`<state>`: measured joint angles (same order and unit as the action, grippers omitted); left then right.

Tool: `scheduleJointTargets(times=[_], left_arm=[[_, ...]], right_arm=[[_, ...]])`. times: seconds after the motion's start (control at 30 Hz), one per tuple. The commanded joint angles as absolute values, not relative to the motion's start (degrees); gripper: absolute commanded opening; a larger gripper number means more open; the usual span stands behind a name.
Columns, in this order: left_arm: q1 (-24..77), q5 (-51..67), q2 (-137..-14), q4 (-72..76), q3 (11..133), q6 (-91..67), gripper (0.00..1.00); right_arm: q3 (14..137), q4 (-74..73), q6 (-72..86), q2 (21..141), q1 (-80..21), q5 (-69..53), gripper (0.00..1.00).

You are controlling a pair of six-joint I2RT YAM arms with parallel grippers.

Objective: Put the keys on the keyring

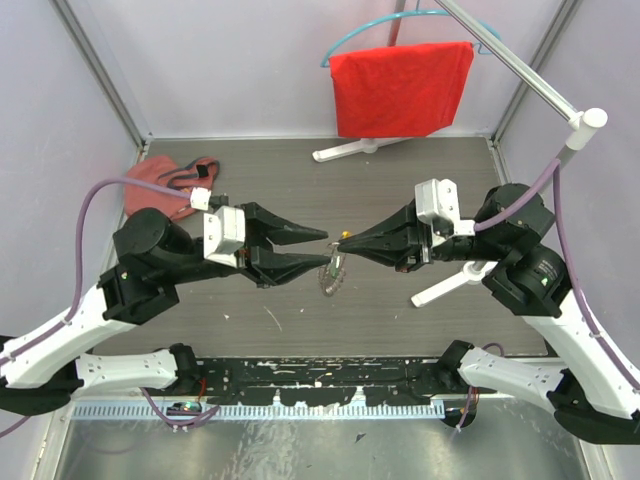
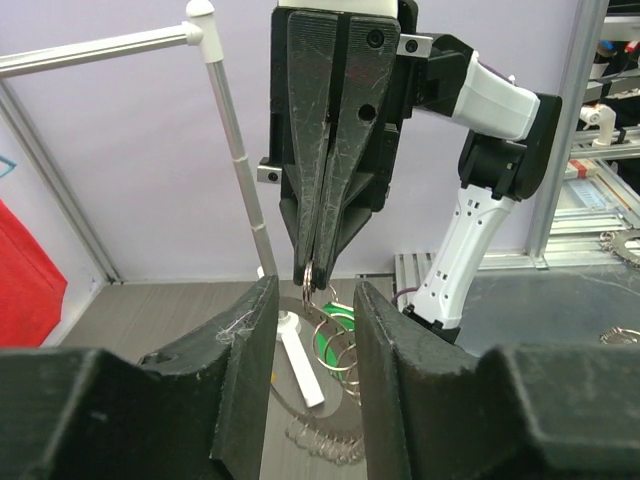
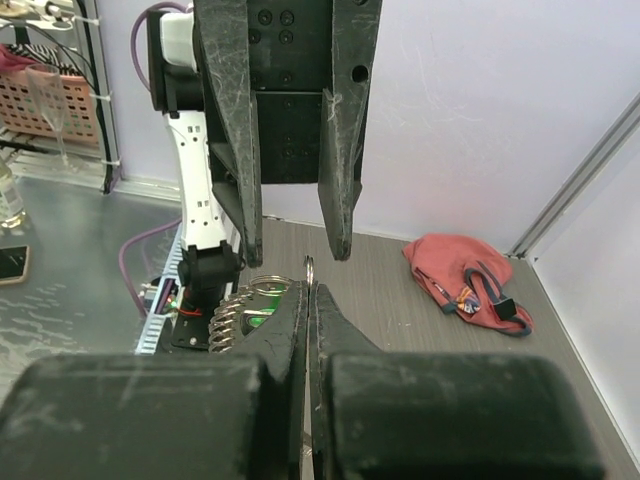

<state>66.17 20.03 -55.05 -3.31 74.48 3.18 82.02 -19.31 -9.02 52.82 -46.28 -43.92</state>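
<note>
My right gripper (image 1: 347,243) is shut on a thin metal ring (image 3: 310,267) at the top of the silvery coiled keyring (image 1: 330,276), which hangs from it in the air. In the left wrist view the coil (image 2: 342,352) hangs between my open left fingers (image 2: 243,345), with the green key head (image 2: 334,338) behind it. My left gripper (image 1: 322,249) is open and empty, its jaws on either side of the right fingertips. The right wrist view shows the coil (image 3: 232,313) and a green patch (image 3: 256,320) left of my shut gripper (image 3: 309,290). A tiny gold-orange speck (image 1: 345,234) sits at the right fingertips; I cannot tell whether it is the brass key.
A red pouch with cords (image 1: 170,180) lies at the back left and also shows in the right wrist view (image 3: 465,280). A red cloth (image 1: 400,88) hangs on a white stand (image 1: 352,150) at the back. A white stand foot (image 1: 445,285) lies under the right arm.
</note>
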Motion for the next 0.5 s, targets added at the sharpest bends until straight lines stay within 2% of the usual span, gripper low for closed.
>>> scheduleJointTargets(times=[0.0, 0.3, 0.37, 0.47], left_arm=[[66.4, 19.11, -55.19, -11.49, 80.24, 4.74, 0.44], [66.36, 18.46, -56.36, -22.44, 84.48, 5.47, 0.55], [66.36, 18.31, -56.69, -23.2, 84.62, 5.61, 0.62], [66.38, 18.12, -57.59, -24.52, 85.24, 5.94, 0.6]], right_arm=[[86.85, -23.04, -12.39, 53.26, -46.27, -41.9, 0.01], [90.05, -33.17, -16.52, 55.22, -46.25, -39.62, 0.01], [90.78, -35.06, -16.94, 55.68, -46.25, -39.19, 0.01], [91.67, -37.83, -17.91, 56.34, -46.23, -38.89, 0.01]])
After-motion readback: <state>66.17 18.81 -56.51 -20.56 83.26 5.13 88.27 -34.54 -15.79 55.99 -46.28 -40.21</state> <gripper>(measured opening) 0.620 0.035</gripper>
